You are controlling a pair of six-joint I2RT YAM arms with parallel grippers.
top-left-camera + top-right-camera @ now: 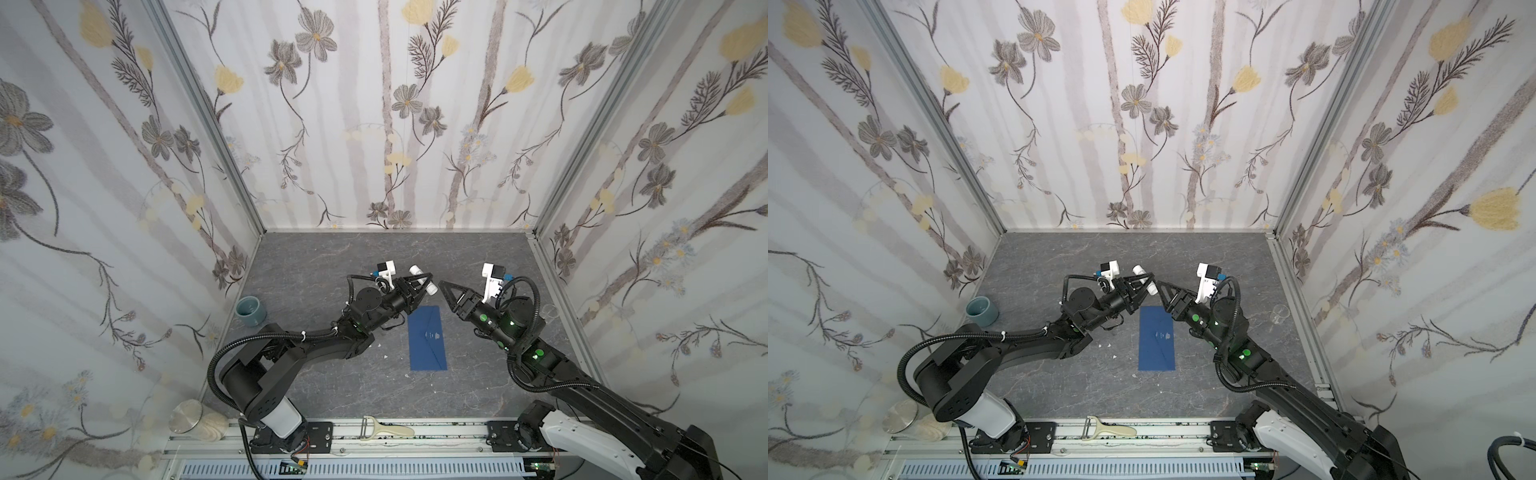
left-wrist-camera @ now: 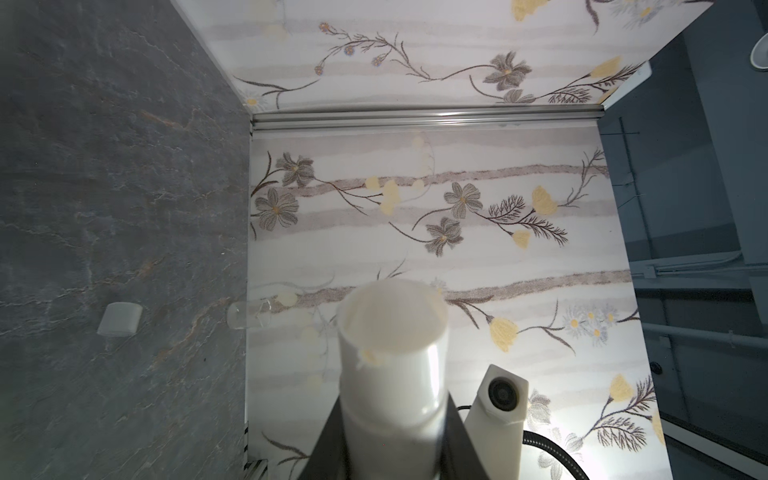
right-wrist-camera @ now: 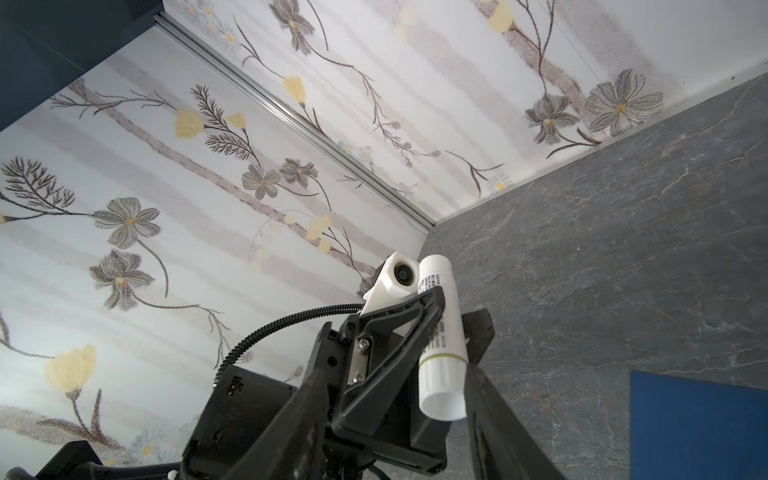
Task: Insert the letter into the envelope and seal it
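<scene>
Flowered walls, grey slate bench (image 1: 316, 257).

- Envelope (image 1: 428, 340) lies flat at mid-bench with its flap folded down, long side running from near edge to far edge.
- Letter not in view. Likely inside, cannot confirm.
- Left fingers (image 3: 395, 332) pinch the glue stick (image 3: 440, 332) across its middle, in the air just past the envelope's far end. Its bare glue end faces the right wrist camera.
- Right fingers (image 3: 498, 415) are spread with the stick's glue end between them. No contact that I can see.
- Cap (image 2: 119, 319), judged by shape, lies apart on the bench.

Risks:
- Flap is down, so glue would land outside the seam unless it is lifted.
- Envelope is unpinned, so dragging the stick may slide or crease it.
- Mid-body pinch on a smooth tube may pivot when pressed.
- Right fingers are close and could knock the stick.
</scene>
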